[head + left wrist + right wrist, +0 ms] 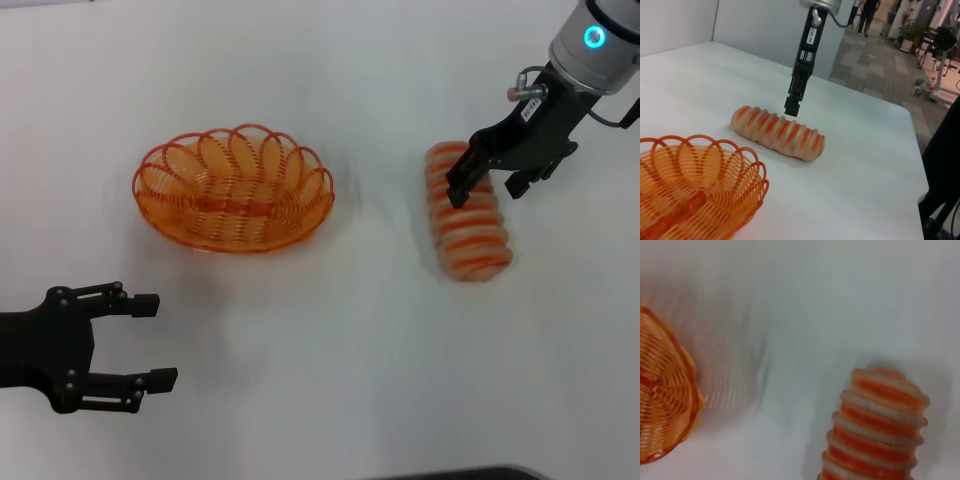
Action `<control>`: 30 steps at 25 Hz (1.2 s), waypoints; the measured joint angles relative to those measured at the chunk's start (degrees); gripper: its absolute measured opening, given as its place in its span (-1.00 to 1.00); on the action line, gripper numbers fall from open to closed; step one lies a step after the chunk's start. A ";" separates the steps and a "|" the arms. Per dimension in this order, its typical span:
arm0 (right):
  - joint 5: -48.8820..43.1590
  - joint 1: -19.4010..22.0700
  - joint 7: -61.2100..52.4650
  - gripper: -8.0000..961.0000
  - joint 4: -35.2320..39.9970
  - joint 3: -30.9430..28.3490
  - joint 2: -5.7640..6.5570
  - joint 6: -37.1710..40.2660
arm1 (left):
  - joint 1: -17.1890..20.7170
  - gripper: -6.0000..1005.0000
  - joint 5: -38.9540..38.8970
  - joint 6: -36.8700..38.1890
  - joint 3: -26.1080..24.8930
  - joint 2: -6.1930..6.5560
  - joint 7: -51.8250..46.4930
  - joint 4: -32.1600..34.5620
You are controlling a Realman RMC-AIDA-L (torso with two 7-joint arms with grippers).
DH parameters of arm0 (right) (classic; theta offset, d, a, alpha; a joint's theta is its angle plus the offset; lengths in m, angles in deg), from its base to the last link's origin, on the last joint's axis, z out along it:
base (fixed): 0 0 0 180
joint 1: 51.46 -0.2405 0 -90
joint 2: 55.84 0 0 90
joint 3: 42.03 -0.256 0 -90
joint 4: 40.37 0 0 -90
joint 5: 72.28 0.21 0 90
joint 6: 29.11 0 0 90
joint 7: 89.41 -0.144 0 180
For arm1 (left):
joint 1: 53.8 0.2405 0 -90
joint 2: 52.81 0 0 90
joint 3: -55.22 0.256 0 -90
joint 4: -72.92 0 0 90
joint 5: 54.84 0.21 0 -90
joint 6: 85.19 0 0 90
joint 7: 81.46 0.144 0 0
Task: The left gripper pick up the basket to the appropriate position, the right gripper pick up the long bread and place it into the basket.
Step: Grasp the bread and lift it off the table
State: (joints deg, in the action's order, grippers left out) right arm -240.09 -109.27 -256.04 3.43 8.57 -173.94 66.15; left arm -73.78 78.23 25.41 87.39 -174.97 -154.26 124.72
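Observation:
The orange wire basket [236,190] stands empty on the white table, left of centre. The long bread [468,215], beige with orange stripes, lies on the table at the right. My right gripper [487,190] is open and hovers just above the far half of the bread, one finger over it and the other to its right. In the left wrist view the right gripper [791,107] hangs close over the bread [777,132], with the basket [695,185] nearer. The right wrist view shows the bread [877,425] and the basket's edge [660,400]. My left gripper [158,342] is open and empty, near the front left, apart from the basket.
The white table [330,380] spreads around both things, with bare surface between basket and bread. The table's far edge [880,100] and an open floor area with chairs show beyond it in the left wrist view.

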 joint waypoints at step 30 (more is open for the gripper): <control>-0.06 -1.38 -1.51 0.69 -8.76 1.94 -0.44 -8.39 | -0.41 0.74 0.00 0.06 0.44 -0.18 0.90 -0.03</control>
State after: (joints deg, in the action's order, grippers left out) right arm -240.15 -110.65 -257.55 -5.34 10.51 -174.38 57.76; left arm -74.19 78.22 25.47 87.83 -175.15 -153.36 124.68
